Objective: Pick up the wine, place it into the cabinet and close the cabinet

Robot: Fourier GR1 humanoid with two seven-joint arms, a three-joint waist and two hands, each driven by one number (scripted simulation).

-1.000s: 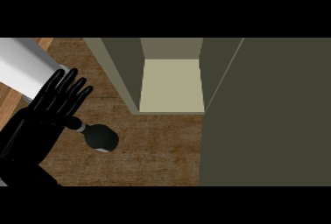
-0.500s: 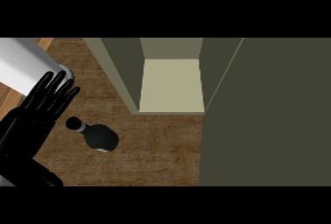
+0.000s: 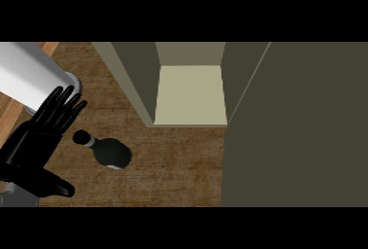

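On the counter (image 3: 179,170), the wine (image 3: 108,150) stood upright, apart from the open cabinet (image 3: 191,92). Just left of it hung the left hand (image 3: 43,136), fingers straight, holding nothing, and the only hand visible.

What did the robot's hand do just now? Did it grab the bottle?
No. The left hand pulled back toward the left edge, away from the wine bottle, fingers straight and holding nothing. It overlapped the bottle's neck before; now there is a gap. The bottle, counter and open cabinet stayed put.
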